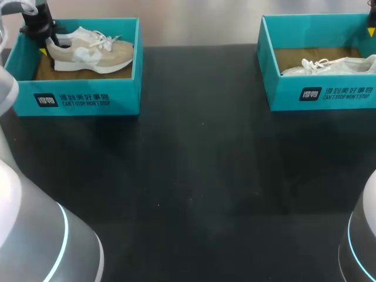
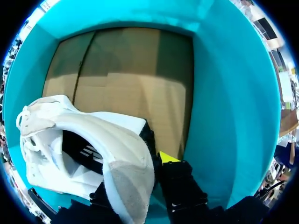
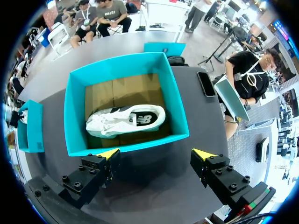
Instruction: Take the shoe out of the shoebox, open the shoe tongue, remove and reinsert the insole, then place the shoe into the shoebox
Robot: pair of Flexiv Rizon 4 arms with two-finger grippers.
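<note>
Beige-and-white laced sneaker in teal cardboard shoebox, heel clamped in left gripper; right gripper jaws apart.

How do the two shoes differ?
The left shoe is beige and stands upright; the right shoe is white and also stands upright. The left gripper is at the left shoe's heel; the right gripper hangs clear of the right shoe. The left box and right box holding them are both teal.

Beige shoe sits upright in left teal shoebox, heel gripped by my left hand. White shoe sits upright in right teal shoebox.
</note>
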